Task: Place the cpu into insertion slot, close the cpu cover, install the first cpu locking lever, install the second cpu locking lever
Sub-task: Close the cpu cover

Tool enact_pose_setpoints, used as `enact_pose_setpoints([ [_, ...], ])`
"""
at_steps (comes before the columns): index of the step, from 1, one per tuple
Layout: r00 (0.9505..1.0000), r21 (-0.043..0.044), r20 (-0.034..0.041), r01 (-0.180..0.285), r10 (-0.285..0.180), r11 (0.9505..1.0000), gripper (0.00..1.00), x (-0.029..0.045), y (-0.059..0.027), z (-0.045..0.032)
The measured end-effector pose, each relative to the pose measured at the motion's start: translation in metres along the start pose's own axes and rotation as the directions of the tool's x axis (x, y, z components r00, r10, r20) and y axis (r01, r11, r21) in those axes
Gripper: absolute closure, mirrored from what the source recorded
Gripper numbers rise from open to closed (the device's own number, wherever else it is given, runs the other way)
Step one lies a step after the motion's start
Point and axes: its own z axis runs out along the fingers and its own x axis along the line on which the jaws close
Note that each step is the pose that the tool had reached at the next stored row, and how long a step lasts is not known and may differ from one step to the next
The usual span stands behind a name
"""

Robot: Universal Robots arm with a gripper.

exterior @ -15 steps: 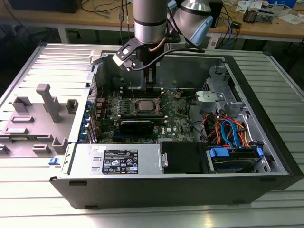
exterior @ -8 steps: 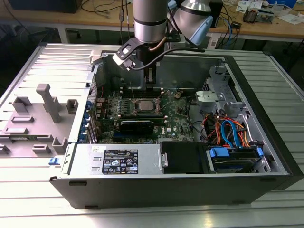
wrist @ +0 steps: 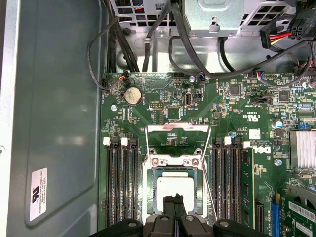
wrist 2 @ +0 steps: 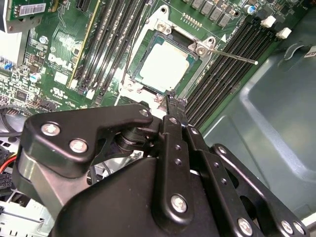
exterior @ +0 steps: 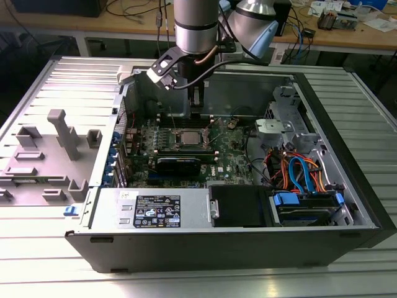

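The cpu [wrist: 175,186] [wrist 2: 164,66], a silvery square, lies in the insertion slot [wrist: 154,190] [exterior: 188,138] on the green board. My gripper [wrist: 174,200] [wrist 2: 170,98] [exterior: 195,107] is shut with nothing between its fingers. Its tips hang over the cpu's near edge; I cannot tell whether they touch it. A grey metal frame with a wide cut-out, the cpu cover [wrist: 177,129], shows past the slot's far edge, and I cannot tell how far it is tilted. Thin lever rods [wrist: 213,173] run beside the slot. One rod [wrist 2: 232,55] sticks out past a slot corner.
Long black memory slots [wrist: 118,187] [wrist: 229,182] flank the socket. Cables [wrist: 148,39] and a drive cage [exterior: 282,127] lie beyond it inside the open case. The grey case wall [wrist: 54,123] is close by. A black shroud [exterior: 239,205] and power supply [exterior: 155,208] sit at the front.
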Motion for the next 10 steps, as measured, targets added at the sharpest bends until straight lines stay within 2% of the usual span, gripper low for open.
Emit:
enact_pose_setpoints([
  [10,1.0000,0.0000,-0.0002,0.000,0.000,1.0000,0.89,0.0000,0.0112,0.0006],
])
